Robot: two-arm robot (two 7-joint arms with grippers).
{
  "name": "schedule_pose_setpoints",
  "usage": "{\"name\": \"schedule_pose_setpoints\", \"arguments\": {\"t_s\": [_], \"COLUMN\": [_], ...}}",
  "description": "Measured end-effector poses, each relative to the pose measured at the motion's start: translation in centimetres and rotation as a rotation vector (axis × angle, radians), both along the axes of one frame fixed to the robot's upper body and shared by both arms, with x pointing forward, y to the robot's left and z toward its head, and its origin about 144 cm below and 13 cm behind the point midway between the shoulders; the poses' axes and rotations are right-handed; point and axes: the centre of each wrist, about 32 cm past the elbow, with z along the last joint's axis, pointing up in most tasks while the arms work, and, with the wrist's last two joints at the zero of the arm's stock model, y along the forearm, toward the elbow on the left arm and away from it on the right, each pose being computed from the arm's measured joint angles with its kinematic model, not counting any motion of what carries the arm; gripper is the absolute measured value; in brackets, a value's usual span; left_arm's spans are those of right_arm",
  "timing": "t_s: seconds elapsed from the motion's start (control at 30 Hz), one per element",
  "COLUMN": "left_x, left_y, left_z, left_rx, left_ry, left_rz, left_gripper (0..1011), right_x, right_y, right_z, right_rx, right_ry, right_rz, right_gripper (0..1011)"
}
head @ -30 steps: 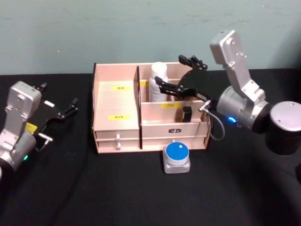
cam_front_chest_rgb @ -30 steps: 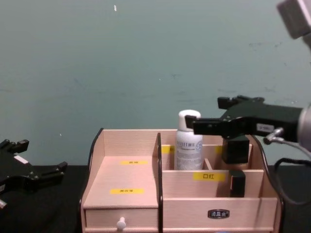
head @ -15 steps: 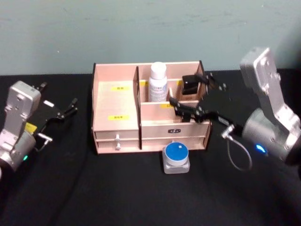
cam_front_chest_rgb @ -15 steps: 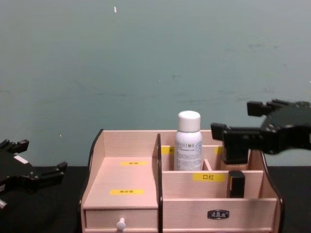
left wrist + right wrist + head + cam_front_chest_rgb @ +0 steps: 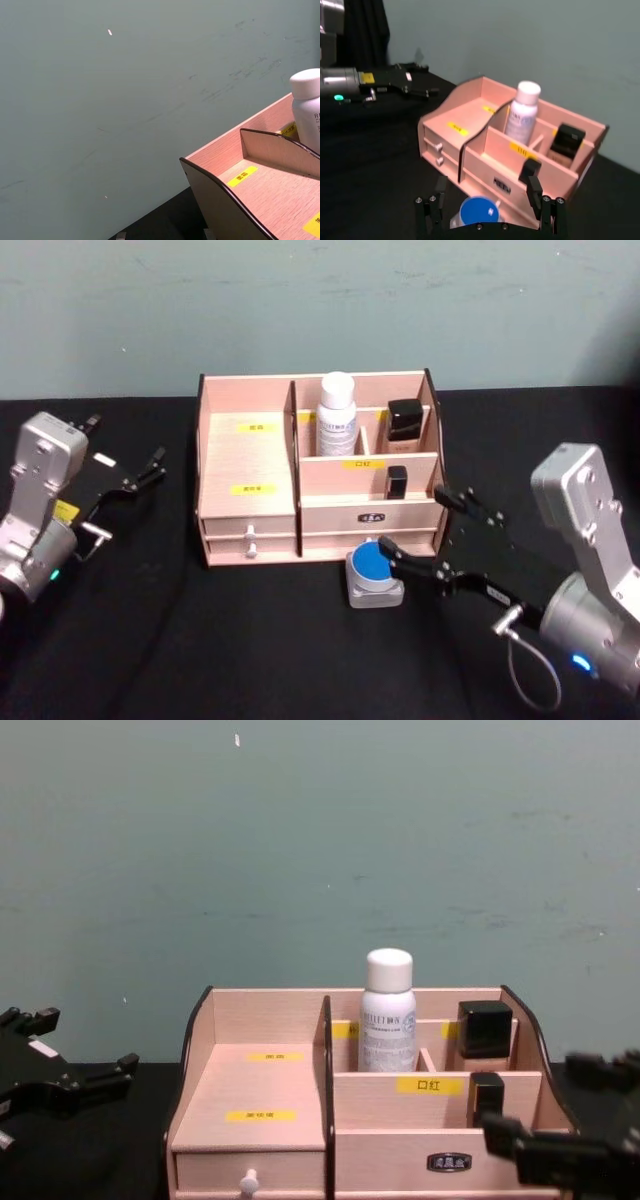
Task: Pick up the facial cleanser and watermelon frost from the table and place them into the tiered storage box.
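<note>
Right claw gaped wide above and to the right of a squat grey jar with a round blue lid on the black table.
The jar sat just before the light wooden tiered storage box. A smooth white cylindrical bottle stood upright in a rear compartment. The left claw lay spread, well left.

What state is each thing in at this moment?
Box, on the table.
Drawer, shut.
White bottle, upright in a back compartment, capped.
Black-capped bottle, upright in the back right compartment.
Black tube, upright in the middle right compartment.
Jar, on the table before the box, blue lid on.
Right gripper, open, close by the jar, not gripping it.
Left gripper, open, parked left of the box.
</note>
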Motion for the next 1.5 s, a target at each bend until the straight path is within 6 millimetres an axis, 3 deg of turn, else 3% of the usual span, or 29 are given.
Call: {"name": "schedule_pose_setpoints", "arguments": {"t_s": [0.37, 1.5], "left_x": [0.0, 0.0], "left_y": [0.0, 0.0], "left_z": [0.0, 0.0], "left_rx": [0.0, 0.0], "left_ry": [0.0, 0.0], "left_rz": [0.0, 0.0], "left_gripper": [1001, 1001], "right_x": [-1.7, 0.8], "right_y": [0.3, 1.8], "right_z": [-1.7, -4.0], "right_rx": [-0.013, 0.006], "right_ry": [0.091, 0.241], "right_rz": [-0.063, -0.086], "right_gripper": [1002, 1003]}}
